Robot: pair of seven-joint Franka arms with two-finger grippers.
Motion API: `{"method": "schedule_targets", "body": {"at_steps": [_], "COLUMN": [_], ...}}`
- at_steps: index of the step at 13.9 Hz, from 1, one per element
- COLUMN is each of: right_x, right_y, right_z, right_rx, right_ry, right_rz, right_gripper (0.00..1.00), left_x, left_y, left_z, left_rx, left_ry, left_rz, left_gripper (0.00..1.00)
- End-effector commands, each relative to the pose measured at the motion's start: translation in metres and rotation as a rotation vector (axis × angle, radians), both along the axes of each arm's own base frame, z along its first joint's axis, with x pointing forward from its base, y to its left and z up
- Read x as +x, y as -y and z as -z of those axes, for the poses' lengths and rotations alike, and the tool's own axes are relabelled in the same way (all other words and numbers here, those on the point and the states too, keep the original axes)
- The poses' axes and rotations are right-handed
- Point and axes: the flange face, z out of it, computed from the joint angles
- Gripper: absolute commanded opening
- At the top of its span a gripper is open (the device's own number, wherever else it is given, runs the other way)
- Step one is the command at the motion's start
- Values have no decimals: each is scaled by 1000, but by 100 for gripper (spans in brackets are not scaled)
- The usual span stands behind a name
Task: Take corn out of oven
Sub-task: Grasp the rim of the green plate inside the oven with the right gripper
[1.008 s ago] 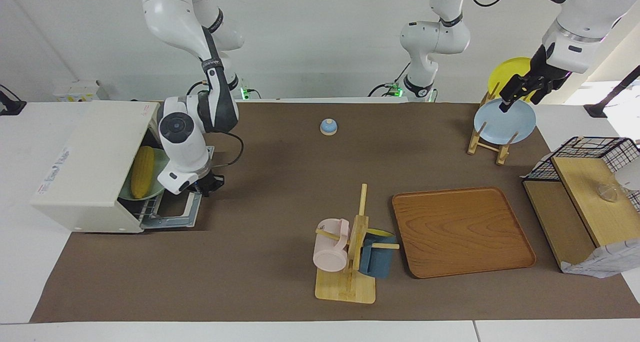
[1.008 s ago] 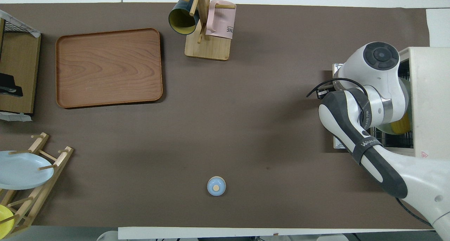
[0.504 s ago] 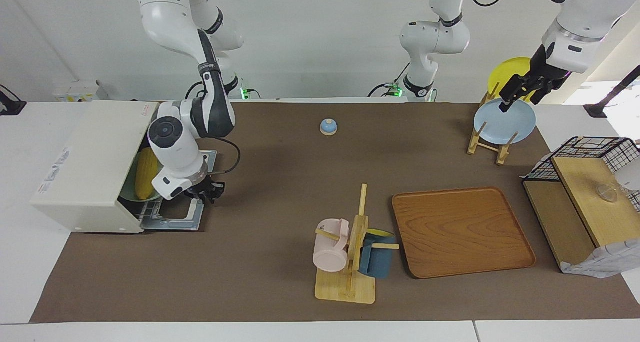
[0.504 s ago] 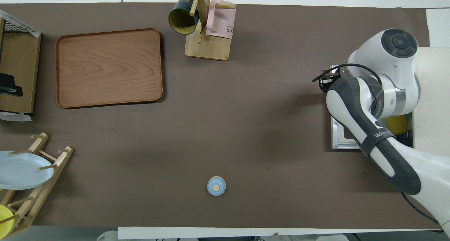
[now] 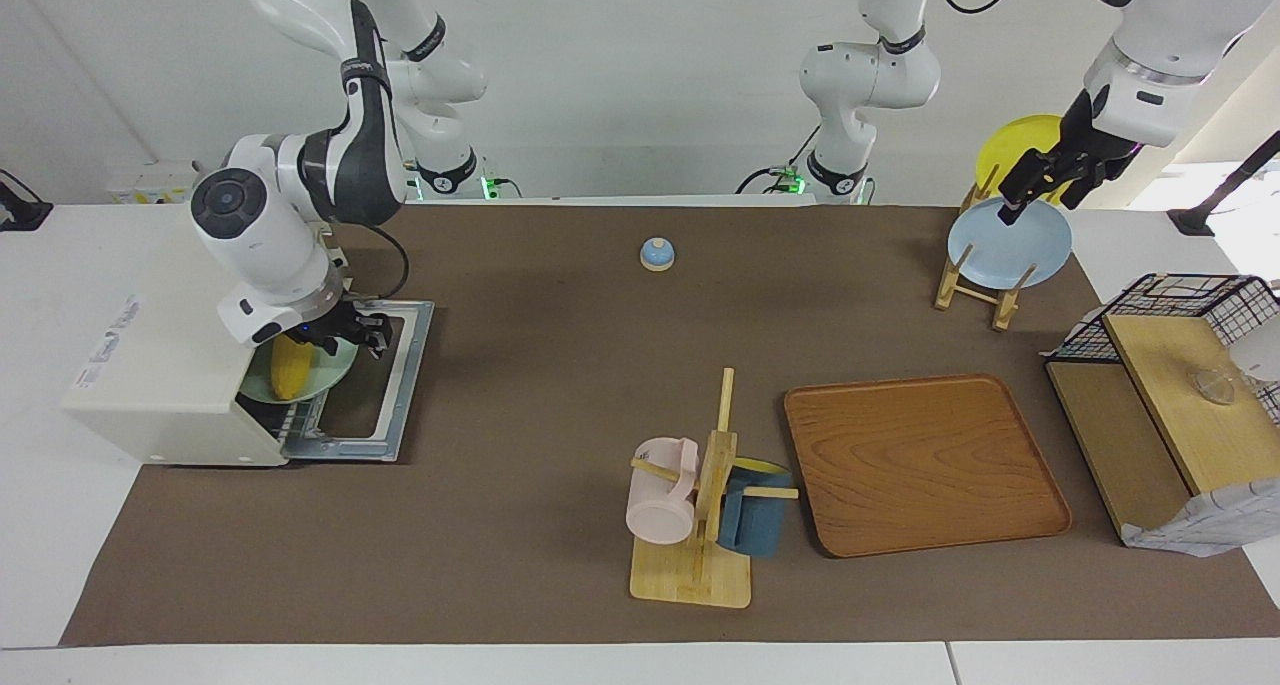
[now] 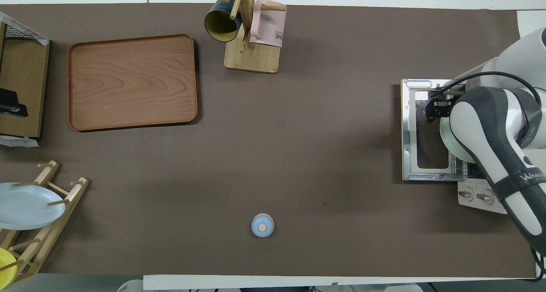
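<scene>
The cream-white oven (image 5: 150, 365) stands at the right arm's end of the table, with its door (image 5: 390, 385) folded down flat. The yellow corn (image 5: 285, 377) lies on a pale green plate (image 5: 330, 375) on the rack at the oven's mouth. My right gripper (image 5: 352, 331) is above the open door, beside the plate's rim. I cannot tell if it touches the plate or the corn. In the overhead view the right gripper (image 6: 436, 109) is over the open door, just beside the plate (image 6: 447, 134), and the arm hides the corn. My left gripper (image 5: 1042, 187) waits, open, over the plate rack.
A wooden rack (image 5: 975, 285) holds a pale blue plate (image 5: 1010, 245) and a yellow plate (image 5: 1020, 140). A wooden tray (image 5: 925, 465), a mug tree (image 5: 700, 505) with two mugs, a small blue bell (image 5: 657, 253) and a black wire basket (image 5: 1170, 315) also stand on the mat.
My right arm has swung up and toward the oven, uncovering the open door. Its gripper has moved from over the door's outer part to over its inner part, beside the plate.
</scene>
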Motion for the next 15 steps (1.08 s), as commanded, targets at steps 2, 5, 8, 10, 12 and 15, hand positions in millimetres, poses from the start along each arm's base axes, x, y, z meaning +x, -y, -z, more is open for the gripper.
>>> {"method": "schedule_targets", "body": {"at_steps": [2,5,8,10,12,15], "right_x": [-15,-23,-25,-26,-23,-9], "right_y": [-4,8,13,8,-10,-80], "right_z": [17,27,27,28,24,2], "right_rx": [18,26,26,17,-18,-34], "right_ry": [33,45,39,26,25,40], "right_rz": [-21,-109,-139,-162,-223,-277], "right_gripper": [62,53,30,1,0,0], "left_x": [-2,-2,-2,-2,-2,-2], "left_y": [-2,-2,-2,-2,-2,-2], "left_z": [-3,-3,-3,-3,-3,-3], "left_rx": [8,7,9,8,7,8], "left_ry": [4,4,4,4,4,4], "left_rz": [-1,-1,-1,-1,-1,-1], "left_gripper": [100,100,100,100,100,100]}}
